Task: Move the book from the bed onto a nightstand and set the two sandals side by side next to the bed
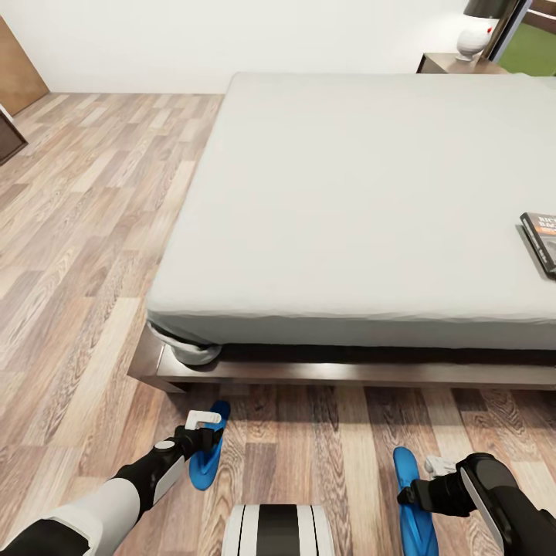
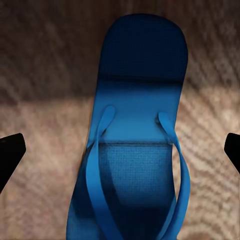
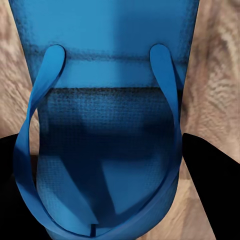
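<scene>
Two bright blue sandals lie on the wood floor in front of the bed [image 1: 371, 193]. My left gripper [image 1: 202, 425] hovers over the left sandal [image 1: 207, 463]; in the left wrist view the sandal [image 2: 137, 125] lies between my dark fingertips [image 2: 10, 152], which stand wide apart and clear of it. My right gripper [image 1: 434, 472] is down on the right sandal [image 1: 413, 510]. In the right wrist view its fingers [image 3: 212, 185] press against both sides of the sole [image 3: 107, 100]. The book [image 1: 542, 241] lies on the mattress at the far right. A nightstand [image 1: 455, 63] stands beyond the bed.
The bed's dark wooden frame [image 1: 309, 374] runs just ahead of both sandals. A white lamp [image 1: 472, 38] sits on the nightstand. Open plank floor [image 1: 85, 232] stretches to the left, with dark furniture [image 1: 9, 135] at the far left edge.
</scene>
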Robot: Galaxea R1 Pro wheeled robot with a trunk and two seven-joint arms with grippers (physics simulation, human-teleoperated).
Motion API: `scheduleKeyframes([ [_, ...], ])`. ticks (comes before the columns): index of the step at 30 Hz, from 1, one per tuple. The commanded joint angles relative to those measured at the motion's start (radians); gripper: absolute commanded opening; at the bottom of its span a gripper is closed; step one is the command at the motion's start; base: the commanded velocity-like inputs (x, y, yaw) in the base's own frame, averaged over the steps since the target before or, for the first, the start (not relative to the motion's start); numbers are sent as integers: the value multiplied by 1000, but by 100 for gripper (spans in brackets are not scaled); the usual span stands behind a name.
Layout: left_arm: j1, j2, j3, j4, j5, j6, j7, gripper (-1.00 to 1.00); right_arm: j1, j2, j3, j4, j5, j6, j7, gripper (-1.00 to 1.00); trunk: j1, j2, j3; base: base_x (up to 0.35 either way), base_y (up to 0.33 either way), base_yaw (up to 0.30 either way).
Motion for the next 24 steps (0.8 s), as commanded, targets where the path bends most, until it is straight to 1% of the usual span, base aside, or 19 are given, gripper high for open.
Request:
scheduleKeyframes([
  [1,-1,1,-7,1,10,-3,-2,100,0,0,-1,-1,3,4,5,-100,-1,0,3,0,0,0],
  [4,-1,0,-7,1,10,-3,-2,100,0,0,-2,-1,3,4,5,-100,-2,1,15,0,0,0],
  [9,0,0,-8,1,10,-4,-2,100,0,0,-1,-1,3,4,5,-100,-2,1,15,0,0,0],
  [13,1,0,-9,1,10,-4,-2,100,0,0,-2,-1,3,4,5,-100,-4,2,30,0,0,0],
  [16,1,0,-9,1,10,-4,-2,100,0,0,-2,-1,3,4,5,-100,-4,2,30,0,0,0],
  [19,1,0,-9,1,10,-5,-2,100,0,0,-2,-1,3,4,5,-100,-5,2,42,0,0,0],
  [22,1,1,-9,1,10,-5,-2,100,0,0,-2,-1,3,4,5,-100,-5,2,42,0,0,0],
  [24,1,0,-9,2,10,-5,-1,100,0,0,-3,-1,3,4,5,-100,-6,3,50,0,0,0],
])
